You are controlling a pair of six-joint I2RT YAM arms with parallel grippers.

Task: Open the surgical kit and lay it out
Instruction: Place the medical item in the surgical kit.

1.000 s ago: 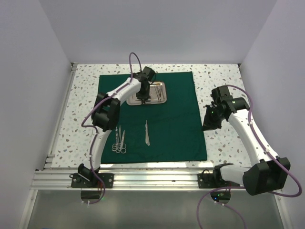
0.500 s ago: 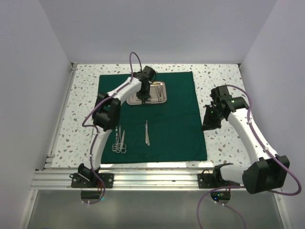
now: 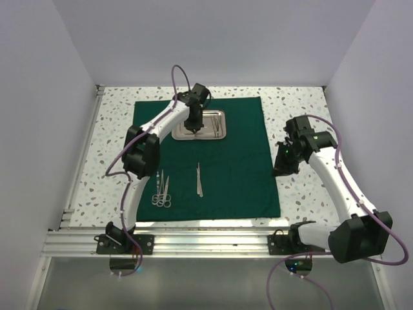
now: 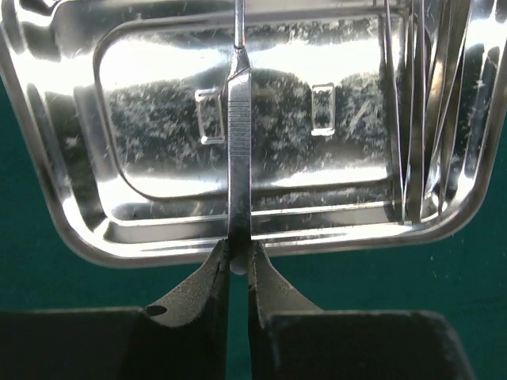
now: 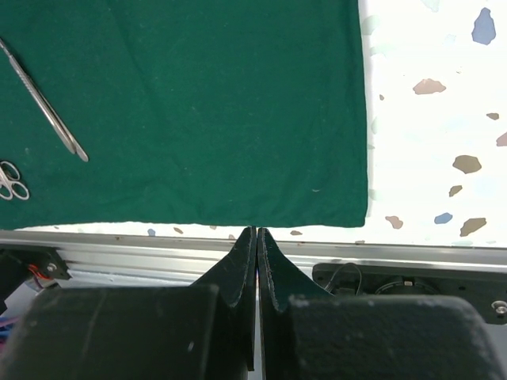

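The dark green cloth [image 3: 226,168] lies spread flat as a square sheet. The steel tray [image 3: 222,126] sits on its far middle. My left gripper [image 3: 193,126] is over the tray, shut on the near end of a slim steel instrument [image 4: 238,142] that reaches across the tray [image 4: 158,182]; in the left wrist view the gripper [image 4: 238,257] is at the tray's near rim. More slim instruments [image 4: 424,119] lean at the tray's right side. Scissors-type instruments [image 3: 161,194] and tweezers [image 3: 199,179] lie on the cloth. My right gripper [image 3: 282,165] is shut and empty by the cloth's right edge.
The terrazzo table [image 3: 303,103] surrounds the cloth. An aluminium rail [image 3: 206,242] runs along the near edge and also shows in the right wrist view [image 5: 158,253]. White walls close the left, right and far sides. The right wrist view shows the cloth's near right corner [image 5: 348,206].
My left wrist has risen a little over the tray and turned. The right arm has barely moved.
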